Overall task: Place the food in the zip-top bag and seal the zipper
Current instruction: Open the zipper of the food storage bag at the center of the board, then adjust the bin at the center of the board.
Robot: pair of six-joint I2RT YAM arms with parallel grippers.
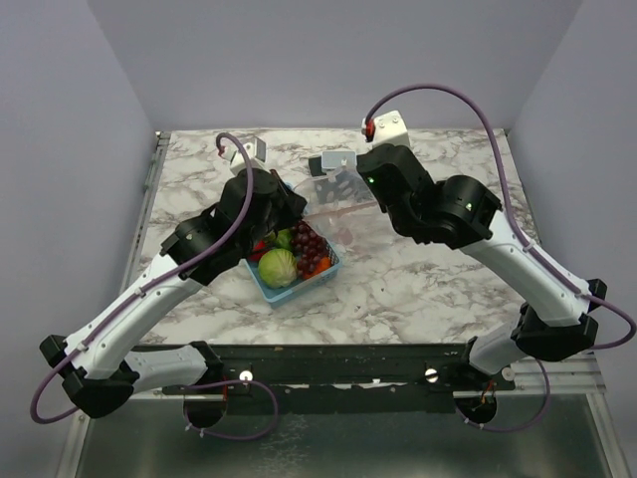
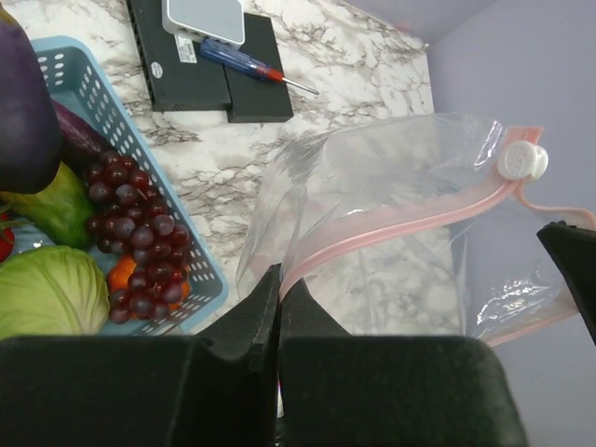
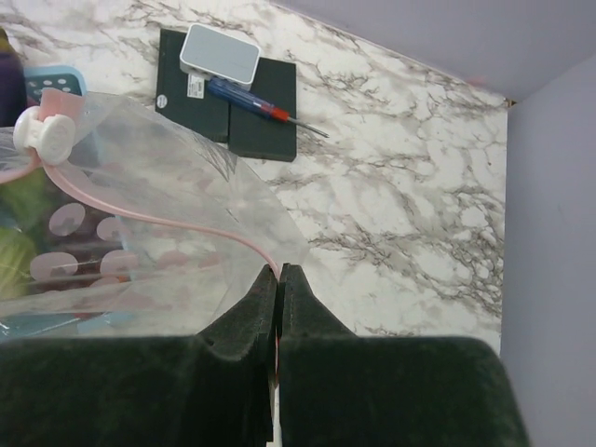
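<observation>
Closest in, the left gripper (image 2: pixel 279 312) has its black fingers pressed tight on the zipper (image 2: pixel 391 228), and the right gripper (image 3: pixel 278 303) pinches the same pink strip further along. Between them the zip-top bag (image 1: pixel 343 204) is held stretched over the marble table (image 1: pixel 428 289). Both arms reach in from the near edge, elbows bent, wrists angled toward each other. The food (image 2: pixel 140 247) sits in the blue basket (image 2: pixel 191 251) just beside the bag.
</observation>
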